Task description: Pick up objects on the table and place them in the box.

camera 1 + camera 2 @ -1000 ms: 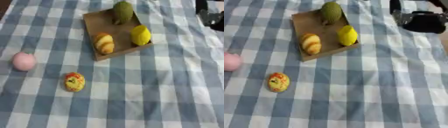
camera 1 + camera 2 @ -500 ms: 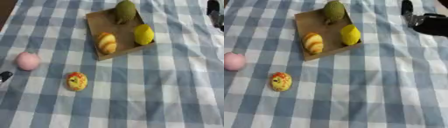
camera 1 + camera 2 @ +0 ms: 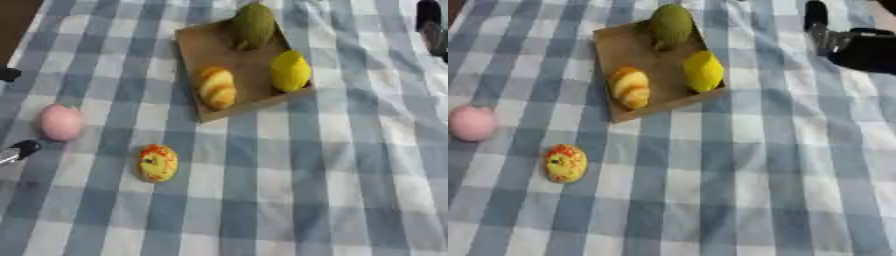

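A brown cardboard box point(image 3: 197, 47) lies open at the top middle of the checked cloth. Inside it are a green fruit point(image 3: 254, 24), a yellow lemon point(image 3: 290, 71) and an orange-yellow bread-like piece point(image 3: 216, 88). On the cloth to the left sits a pink round fruit point(image 3: 61, 122), and a yellow-and-red piece point(image 3: 158, 162) lies below it to the right. My left hand point(image 3: 19, 150) shows only as dark fingertips at the left edge, spread wide, just left of the pink fruit and holding nothing. My right hand point(image 3: 859, 47) hovers open at the upper right, away from the box.
The blue-and-white checked cloth point(image 3: 745, 190) covers nearly the whole table. A dark strip of bare surface point(image 3: 16, 12) shows at the upper left corner.
My left hand's fingertips have come into view at the left edge beside the pink fruit. The whole picture has drifted slightly right. The right hand has hardly moved.
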Controlling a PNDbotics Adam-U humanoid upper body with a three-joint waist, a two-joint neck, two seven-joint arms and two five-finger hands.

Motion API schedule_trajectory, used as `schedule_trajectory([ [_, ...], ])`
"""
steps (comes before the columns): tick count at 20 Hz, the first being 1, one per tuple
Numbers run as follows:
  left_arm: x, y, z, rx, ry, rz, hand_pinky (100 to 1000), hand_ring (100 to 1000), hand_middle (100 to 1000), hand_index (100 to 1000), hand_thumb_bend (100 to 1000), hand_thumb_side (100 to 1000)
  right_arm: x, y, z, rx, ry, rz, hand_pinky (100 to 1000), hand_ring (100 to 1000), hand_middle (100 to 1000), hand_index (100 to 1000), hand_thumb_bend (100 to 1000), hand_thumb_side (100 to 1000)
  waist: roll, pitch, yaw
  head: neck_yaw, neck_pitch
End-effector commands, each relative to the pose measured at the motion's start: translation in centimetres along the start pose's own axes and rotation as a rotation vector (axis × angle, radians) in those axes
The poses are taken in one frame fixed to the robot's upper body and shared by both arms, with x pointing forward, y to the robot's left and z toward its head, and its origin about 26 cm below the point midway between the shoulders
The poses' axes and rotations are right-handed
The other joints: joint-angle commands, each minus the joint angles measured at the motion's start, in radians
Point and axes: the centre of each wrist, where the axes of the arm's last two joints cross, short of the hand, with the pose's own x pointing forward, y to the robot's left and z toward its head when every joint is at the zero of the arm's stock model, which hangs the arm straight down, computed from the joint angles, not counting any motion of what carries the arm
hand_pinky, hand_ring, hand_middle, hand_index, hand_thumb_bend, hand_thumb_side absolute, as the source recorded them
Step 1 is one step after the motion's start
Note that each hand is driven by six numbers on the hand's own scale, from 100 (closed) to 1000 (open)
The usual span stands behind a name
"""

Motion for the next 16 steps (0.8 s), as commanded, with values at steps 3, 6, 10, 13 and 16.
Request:
schedule_trajectory([
  [3, -0.3, 2.1, -0.5, -0.047, 0.004, -0.064, 941, 880, 811, 948, 431, 458, 0.2, -0.9, -0.1, -0.013, -0.014, 0.019, 744, 762, 810, 833, 100, 479, 0.007, -0.026, 0.0, 0.005, 0.002],
  [6, -0.7, 2.4, -0.8, -0.093, -0.017, -0.061, 944, 881, 810, 934, 421, 436, 0.2, -0.9, -0.1, -0.013, -0.013, 0.021, 742, 760, 808, 832, 100, 487, 0.014, -0.024, 0.002, 0.003, 0.0],
  [10, -1.1, 3.0, -1.3, -0.143, -0.024, -0.087, 946, 878, 809, 911, 391, 378, 0.3, -0.9, -0.1, -0.013, -0.015, 0.02, 740, 758, 807, 832, 100, 512, 0.021, -0.023, 0.001, 0.002, -0.002],
  [13, -1.4, 3.1, -1.7, -0.184, -0.015, -0.104, 946, 878, 809, 905, 381, 359, 0.3, -0.9, -0.2, -0.015, -0.016, 0.017, 739, 757, 807, 832, 100, 517, 0.024, -0.022, -0.002, 0.003, -0.003],
  [16, -1.5, 3.2, -2.1, -0.226, -0.018, -0.107, 947, 877, 808, 910, 376, 353, 0.3, -0.9, -0.2, -0.019, -0.015, 0.014, 737, 755, 806, 831, 100, 522, 0.027, -0.02, -0.006, 0.003, -0.003],
])
